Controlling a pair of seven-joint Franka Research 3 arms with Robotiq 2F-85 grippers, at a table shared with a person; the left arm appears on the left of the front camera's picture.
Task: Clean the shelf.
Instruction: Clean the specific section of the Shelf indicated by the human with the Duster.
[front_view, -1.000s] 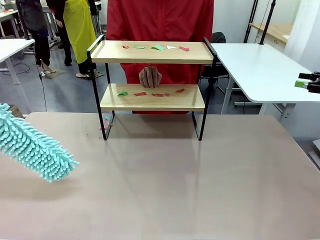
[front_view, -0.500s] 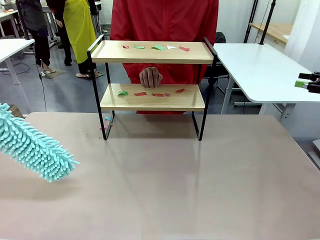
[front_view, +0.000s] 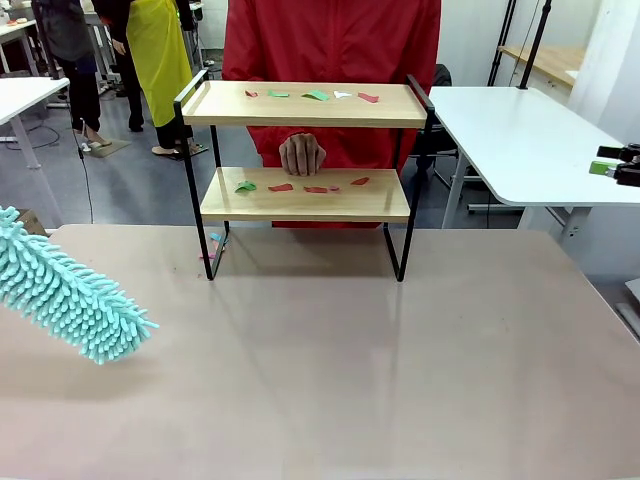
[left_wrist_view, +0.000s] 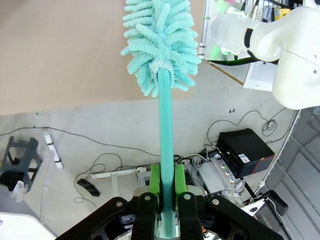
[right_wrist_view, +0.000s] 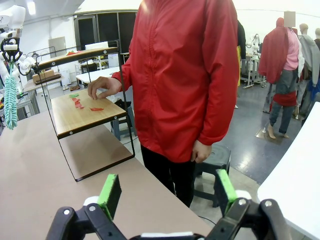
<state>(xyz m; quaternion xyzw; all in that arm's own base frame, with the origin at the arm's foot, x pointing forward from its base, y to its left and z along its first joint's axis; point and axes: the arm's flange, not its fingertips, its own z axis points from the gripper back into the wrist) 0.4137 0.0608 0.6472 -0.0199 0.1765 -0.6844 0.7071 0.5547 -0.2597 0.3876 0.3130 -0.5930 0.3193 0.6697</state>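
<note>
Shelf (front_view: 305, 105) on surface (front_view: 350, 380), scraps (front_view: 315, 95) on its 2 boards. Left fingers (left_wrist_view: 155, 181) clench duster (front_view: 70, 300), well left of shelf; right fingers (right_wrist_view: 111, 192) spread, empty. Hazard: a sweep may strike the hand (front_view: 300, 153) behind it.

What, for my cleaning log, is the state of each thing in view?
shelf: upright, paper scraps on both boards.
duster: tilted, at the table's left, clear of the shelf.
left gripper: shut on the duster's handle.
right gripper: open, empty.
person's hand: at the lower board's far edge.
</note>
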